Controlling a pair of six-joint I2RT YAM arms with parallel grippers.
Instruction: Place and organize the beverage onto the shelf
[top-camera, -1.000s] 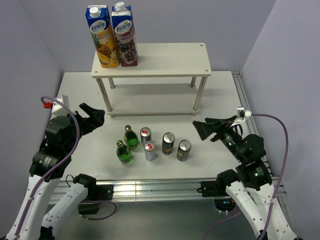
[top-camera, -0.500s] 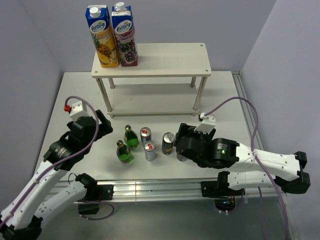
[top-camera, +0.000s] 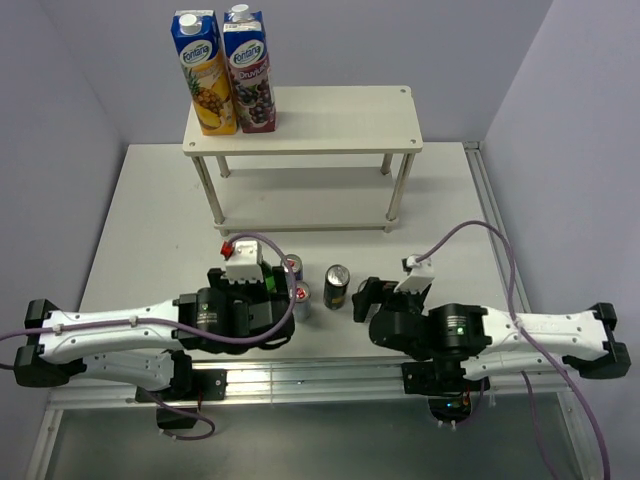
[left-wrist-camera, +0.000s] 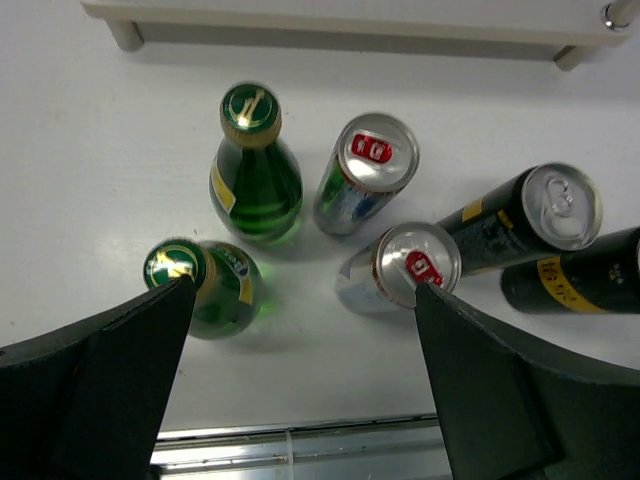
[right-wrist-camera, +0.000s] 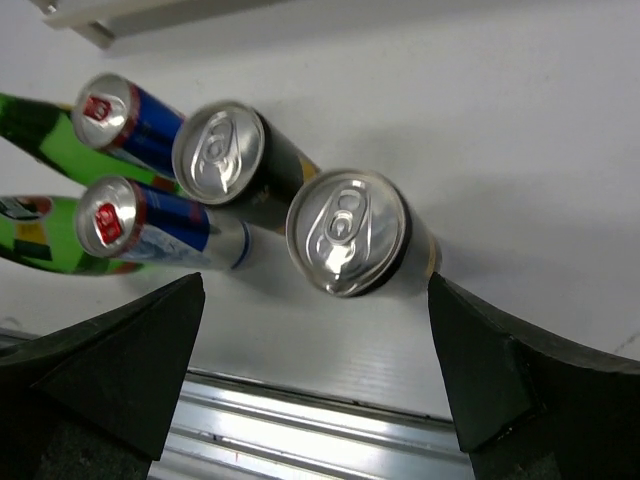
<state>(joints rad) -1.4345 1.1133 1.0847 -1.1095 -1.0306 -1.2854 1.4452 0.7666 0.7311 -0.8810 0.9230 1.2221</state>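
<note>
All 6 drinks (top-camera: 337, 285) stand on white table (top-camera: 150, 200) just near of white two-tier shelf (top-camera: 330, 118), none shelved yet; left gripper (left-wrist-camera: 305, 290) jaws spread wide over near green glass bottle (left-wrist-camera: 195, 285) & slim silver-blue can (left-wrist-camera: 405, 270), right gripper (right-wrist-camera: 315, 285) jaws spread over near-right black-yellow can (right-wrist-camera: 350, 235), prob. lining up 1st picks.

Top view: both green bottles (left-wrist-camera: 256, 180), left of the dark can (top-camera: 337, 286), lie hidden beneath the left arm (top-camera: 120, 330); the second dark can (right-wrist-camera: 348, 232), right of it, beneath the right pincer (right-wrist-camera: 315, 298).
</note>
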